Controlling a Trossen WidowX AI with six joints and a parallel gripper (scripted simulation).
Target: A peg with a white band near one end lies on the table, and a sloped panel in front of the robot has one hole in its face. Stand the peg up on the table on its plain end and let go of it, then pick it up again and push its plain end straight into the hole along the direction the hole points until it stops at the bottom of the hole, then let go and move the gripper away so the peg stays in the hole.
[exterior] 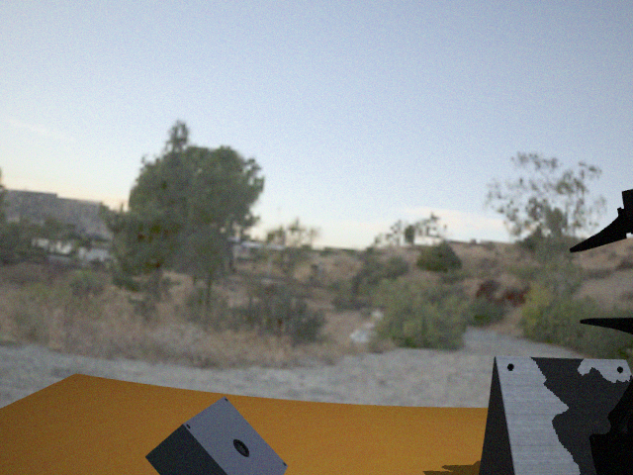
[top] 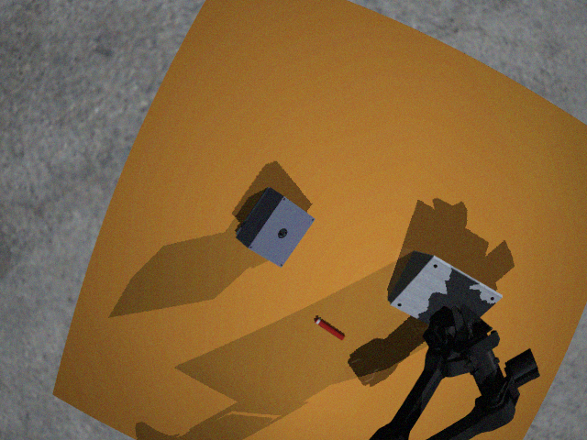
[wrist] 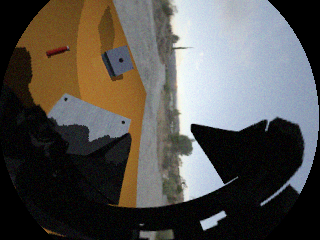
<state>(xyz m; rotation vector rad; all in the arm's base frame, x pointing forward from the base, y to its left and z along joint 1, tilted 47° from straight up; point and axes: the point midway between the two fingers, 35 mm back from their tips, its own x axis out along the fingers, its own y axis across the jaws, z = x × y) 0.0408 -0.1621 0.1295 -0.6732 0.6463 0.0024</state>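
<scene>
A red peg (top: 330, 329) (wrist: 56, 51) lies flat on the orange table. Its white-banded end points up-left in the top view and right in the wrist view. The peg is not visible in the exterior view. A small blue-grey sloped panel (top: 290, 213) (exterior: 220, 425) (wrist: 114, 55) has one dark hole (top: 282, 233) (exterior: 241, 447) (wrist: 121, 60) in the middle of its face; nothing stands in the hole. My gripper (exterior: 577, 286) (wrist: 161, 131) is open and empty, raised above the table and away from the peg. Its fingers cannot be made out clearly in the top view.
A larger silver sloped block (top: 423, 286) (exterior: 526, 414) (wrist: 75, 113) with small dark dots near its corners stands beside and below the arm, partly in shadow. The orange table (top: 341, 118) (exterior: 102, 414) ends at edges beyond both blocks. Arm shadows fall near the peg.
</scene>
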